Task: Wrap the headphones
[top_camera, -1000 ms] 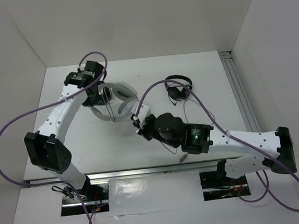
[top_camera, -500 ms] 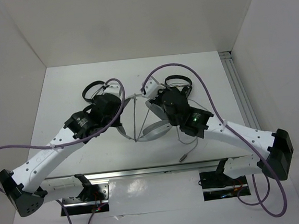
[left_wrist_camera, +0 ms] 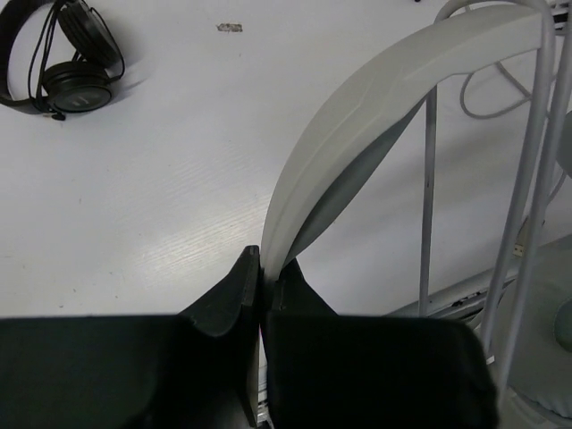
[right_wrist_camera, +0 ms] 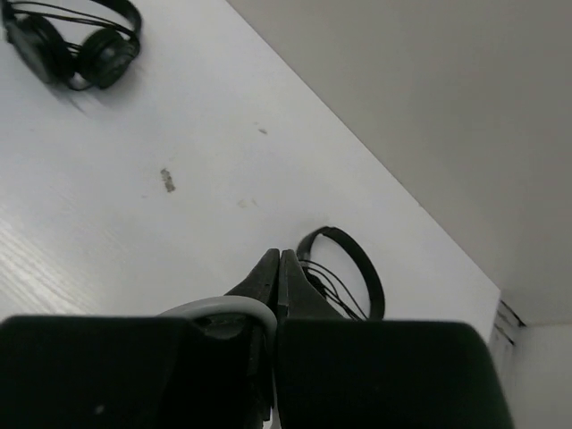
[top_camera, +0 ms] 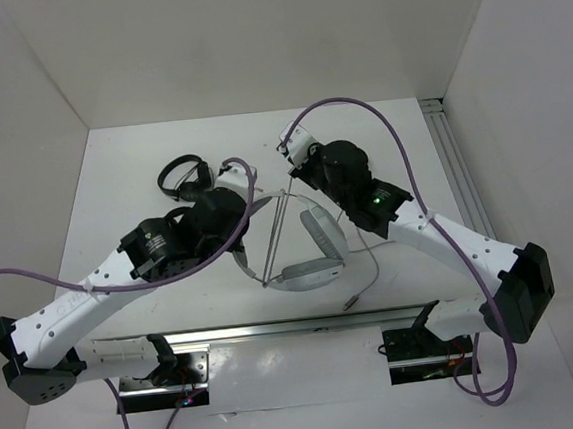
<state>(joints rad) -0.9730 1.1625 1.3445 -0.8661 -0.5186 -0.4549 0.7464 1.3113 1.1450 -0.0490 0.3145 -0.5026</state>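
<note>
The light grey headphones (top_camera: 315, 252) hang in the middle of the table, one padded earcup (top_camera: 310, 272) low at the front. My left gripper (left_wrist_camera: 262, 268) is shut on the wide headband (left_wrist_camera: 375, 116), which rises up and to the right from the jaws. Thin grey cable (top_camera: 273, 236) runs taut in straight strands across the headphones, and its plug (top_camera: 352, 302) lies near the front rail. At the back, my right gripper (right_wrist_camera: 279, 259) is shut, with a loop of the cable (right_wrist_camera: 223, 308) passing into its jaws.
A small black headset (top_camera: 185, 175) lies behind the left arm, also seen as the black headset (left_wrist_camera: 63, 54). A second black headset (right_wrist_camera: 349, 268) lies just beyond the right fingers, hidden under that arm from above. White walls close in the table; a rail (top_camera: 459, 174) runs along the right.
The left arm swung inward with the headphones toward the centre front. The right gripper rose to the back over the second black headset, drawing the cable taut.
</note>
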